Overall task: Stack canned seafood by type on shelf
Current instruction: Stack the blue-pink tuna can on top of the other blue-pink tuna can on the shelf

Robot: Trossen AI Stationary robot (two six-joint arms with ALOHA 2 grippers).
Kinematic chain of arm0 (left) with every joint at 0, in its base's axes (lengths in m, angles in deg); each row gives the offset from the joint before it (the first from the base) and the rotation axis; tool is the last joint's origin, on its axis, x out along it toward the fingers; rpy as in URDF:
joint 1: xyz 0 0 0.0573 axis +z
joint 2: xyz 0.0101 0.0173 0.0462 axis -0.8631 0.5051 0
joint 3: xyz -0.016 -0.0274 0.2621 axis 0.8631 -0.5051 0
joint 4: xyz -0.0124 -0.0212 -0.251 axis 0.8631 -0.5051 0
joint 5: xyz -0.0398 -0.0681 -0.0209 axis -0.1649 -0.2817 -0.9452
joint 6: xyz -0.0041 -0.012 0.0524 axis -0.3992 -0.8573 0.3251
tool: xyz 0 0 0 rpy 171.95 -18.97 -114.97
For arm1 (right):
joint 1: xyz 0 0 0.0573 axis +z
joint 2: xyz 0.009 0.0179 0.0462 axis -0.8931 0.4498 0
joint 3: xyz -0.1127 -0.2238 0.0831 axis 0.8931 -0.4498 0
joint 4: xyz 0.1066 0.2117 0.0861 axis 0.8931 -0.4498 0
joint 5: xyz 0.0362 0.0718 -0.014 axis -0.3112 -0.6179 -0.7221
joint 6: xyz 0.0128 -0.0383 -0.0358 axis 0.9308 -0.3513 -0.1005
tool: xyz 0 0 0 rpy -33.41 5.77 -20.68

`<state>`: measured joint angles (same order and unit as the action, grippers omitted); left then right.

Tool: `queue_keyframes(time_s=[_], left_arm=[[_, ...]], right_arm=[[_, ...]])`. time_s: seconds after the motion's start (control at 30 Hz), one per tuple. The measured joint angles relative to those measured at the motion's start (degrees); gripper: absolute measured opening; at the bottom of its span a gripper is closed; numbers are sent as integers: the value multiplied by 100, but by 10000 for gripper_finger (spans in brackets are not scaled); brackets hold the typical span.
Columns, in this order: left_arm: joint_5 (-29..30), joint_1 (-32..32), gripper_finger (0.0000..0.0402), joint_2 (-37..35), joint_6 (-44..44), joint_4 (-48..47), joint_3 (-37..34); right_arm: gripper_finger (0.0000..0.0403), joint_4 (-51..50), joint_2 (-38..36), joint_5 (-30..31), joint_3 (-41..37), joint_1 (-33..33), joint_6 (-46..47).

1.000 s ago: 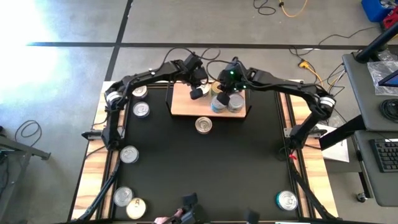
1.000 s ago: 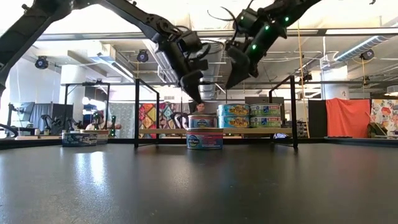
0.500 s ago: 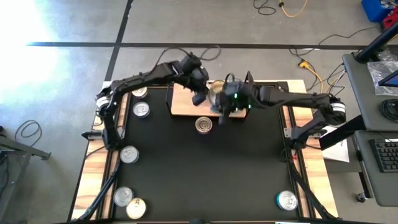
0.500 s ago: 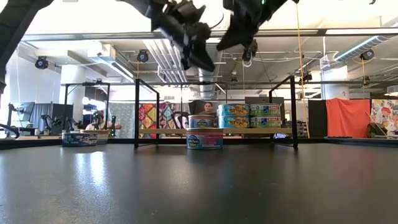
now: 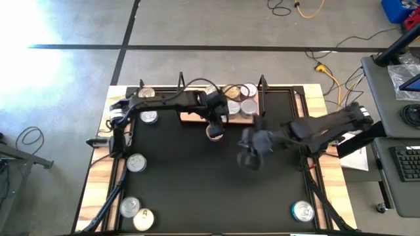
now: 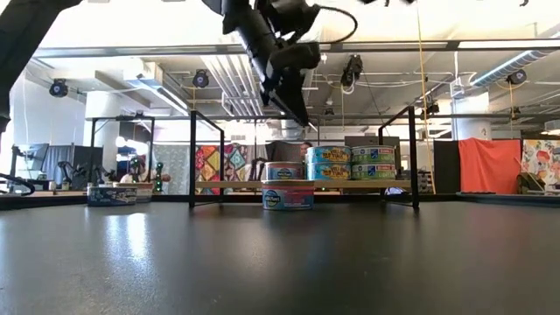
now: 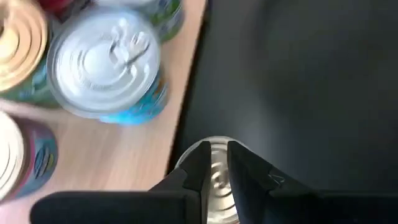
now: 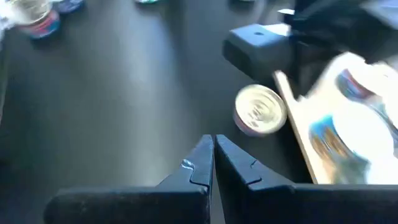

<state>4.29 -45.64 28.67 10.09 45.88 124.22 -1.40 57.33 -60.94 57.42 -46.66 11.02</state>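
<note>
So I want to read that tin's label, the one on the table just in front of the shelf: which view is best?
The low view: the tin shows its side label. The high view shows only its lid, half under the left gripper; both wrist views show just its lid.

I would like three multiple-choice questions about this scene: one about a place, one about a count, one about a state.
1. The left gripper hangs over:
A) the tin just in front of the shelf
B) the shelf's middle
C) the floor

2. Tins near the right edge of the table:
A) four
B) one
C) none

3. The right gripper is:
A) wide open
B) holding a tin
C) shut and empty

Answers:
1 A, the left wrist view shows that tin right below.
2 B, a single tin stands by the corner.
3 C, its fingers meet with nothing between.
</note>
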Motion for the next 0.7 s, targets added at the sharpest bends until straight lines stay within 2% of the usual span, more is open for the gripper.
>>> queue_keyframes(time_s=[0.17,0.3,0.47,0.53,0.7], left_arm=[[91,37,37,0,-87,139,-432],[335,-152,37,-2,-330,237,-883],[1096,-456,37,-2,-308,1015,-1486],[1180,-508,37,12,-315,1208,-1689],[1192,-676,37,9,-512,1529,-2069]], right_arm=[[9,-434,-248,1401,140,987,1492],[9,-394,-245,2021,189,1344,2297],[9,-165,-56,2093,210,1415,2519],[9,29,72,2069,210,1415,2558],[9,295,256,1427,210,1416,2666]])
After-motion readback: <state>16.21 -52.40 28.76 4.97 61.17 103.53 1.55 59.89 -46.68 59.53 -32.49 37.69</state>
